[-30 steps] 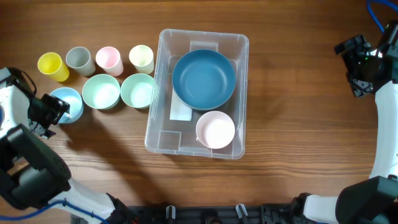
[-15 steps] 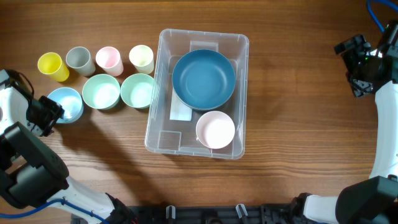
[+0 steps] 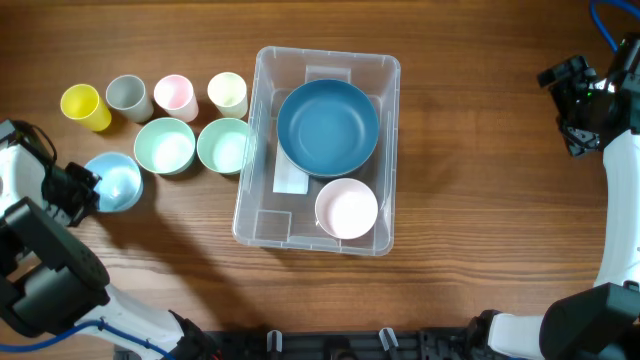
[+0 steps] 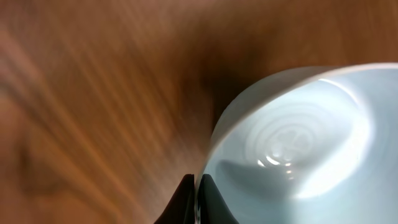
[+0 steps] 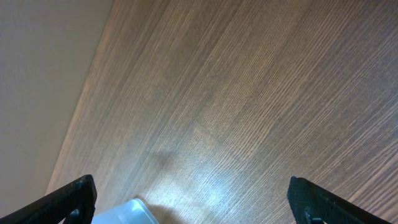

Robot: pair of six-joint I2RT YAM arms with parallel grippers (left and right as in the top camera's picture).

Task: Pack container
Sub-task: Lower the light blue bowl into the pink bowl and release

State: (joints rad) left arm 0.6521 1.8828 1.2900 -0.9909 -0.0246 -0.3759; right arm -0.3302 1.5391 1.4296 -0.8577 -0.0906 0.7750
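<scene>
The clear plastic container [image 3: 388, 150] sits mid-table; its corner [image 5: 124, 213] shows in the right wrist view. Inside it lie a large dark blue bowl [image 3: 327, 127] and a small pink bowl [image 3: 346, 208]. At the far left, my left gripper [image 3: 85, 188] is shut on the rim of a light blue bowl [image 3: 118, 183]. The left wrist view shows that bowl [image 4: 311, 143] with one finger outside and one inside its wall, where the gripper [image 4: 197, 199] pinches it. My right gripper [image 3: 575, 105] hovers open at the far right over bare wood, its jaws [image 5: 193, 205] empty.
A row of cups stands at the back left: yellow [image 3: 84, 106], grey [image 3: 128, 97], pink [image 3: 173, 94], cream [image 3: 227, 95]. Two pale green bowls [image 3: 163, 147] [image 3: 224, 147] sit just left of the container.
My left gripper has closed on the light blue bowl's rim, and the bowl has shifted slightly toward the front. The right arm has not moved.
</scene>
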